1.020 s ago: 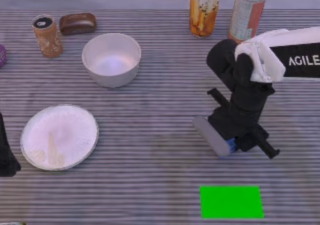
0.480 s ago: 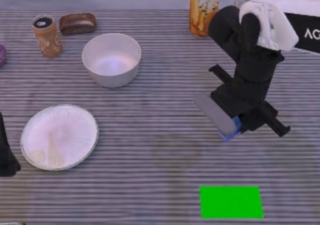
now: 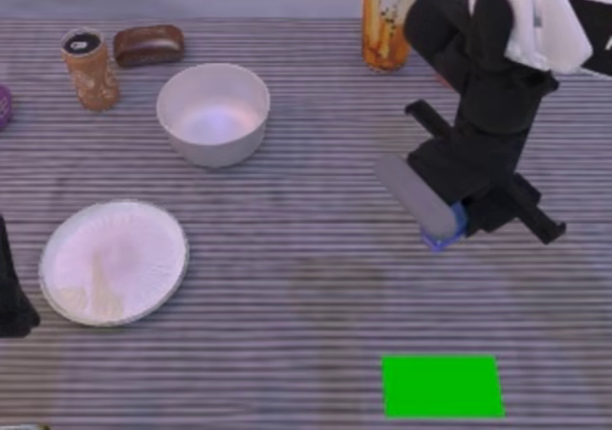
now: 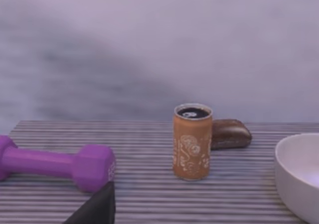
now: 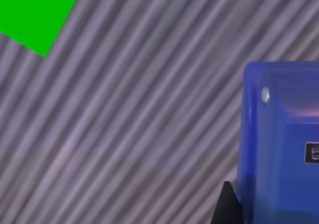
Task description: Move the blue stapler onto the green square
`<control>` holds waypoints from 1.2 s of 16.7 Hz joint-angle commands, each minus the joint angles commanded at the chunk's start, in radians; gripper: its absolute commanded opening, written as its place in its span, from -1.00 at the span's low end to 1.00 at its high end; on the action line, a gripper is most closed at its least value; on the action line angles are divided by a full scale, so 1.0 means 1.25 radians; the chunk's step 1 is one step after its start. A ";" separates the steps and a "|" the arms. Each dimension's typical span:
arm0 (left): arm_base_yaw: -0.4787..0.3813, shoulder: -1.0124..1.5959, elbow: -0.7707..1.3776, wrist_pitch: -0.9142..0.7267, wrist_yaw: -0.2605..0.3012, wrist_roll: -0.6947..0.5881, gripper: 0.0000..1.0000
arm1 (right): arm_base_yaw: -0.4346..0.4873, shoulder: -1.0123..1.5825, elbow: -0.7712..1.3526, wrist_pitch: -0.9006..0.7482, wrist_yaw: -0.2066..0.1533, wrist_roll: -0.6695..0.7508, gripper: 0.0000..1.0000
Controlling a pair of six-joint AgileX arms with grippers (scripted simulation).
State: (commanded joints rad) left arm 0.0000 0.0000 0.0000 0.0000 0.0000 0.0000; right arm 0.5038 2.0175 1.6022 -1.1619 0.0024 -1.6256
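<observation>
The blue stapler (image 3: 446, 233) hangs above the striped table right of centre, with my right gripper (image 3: 461, 222) shut on it. In the right wrist view the stapler (image 5: 279, 144) fills one side, pressed against one dark fingertip (image 5: 227, 206). The green square (image 3: 443, 385) lies flat near the table's front edge, below the stapler in the top view and apart from it. A corner of that square (image 5: 35, 10) also shows in the right wrist view. My left arm (image 3: 11, 296) is parked at the table's left edge, one fingertip (image 4: 97, 209) showing far off to the side.
A white bowl (image 3: 212, 113) and a paper plate (image 3: 113, 261) sit on the left half. A brown can (image 3: 90, 69), a dark bread roll (image 3: 148, 44) and a purple dumbbell (image 4: 55, 165) are at the back left. A cup (image 3: 388, 19) stands beside the right arm.
My right arm has risen and drawn toward the table's far side, carrying the stapler with it. The stapler now sits farther from the green square. The left arm has not moved.
</observation>
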 joint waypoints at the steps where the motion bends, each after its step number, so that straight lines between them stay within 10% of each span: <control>1: 0.000 0.000 0.000 0.000 0.000 0.000 1.00 | 0.003 -0.005 -0.004 0.001 0.000 0.009 -1.00; 14: 0.000 0.000 0.000 0.000 0.000 0.000 1.00 | 0.194 -0.237 -0.255 0.030 0.009 0.604 -1.00; 20: 0.000 0.000 0.000 0.000 0.000 0.000 1.00 | 0.219 -0.272 -0.288 0.036 0.011 0.671 -1.00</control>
State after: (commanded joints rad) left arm 0.0000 0.0000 0.0000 0.0000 0.0000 0.0000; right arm 0.7778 1.6779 1.2426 -1.1171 0.0160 -0.7875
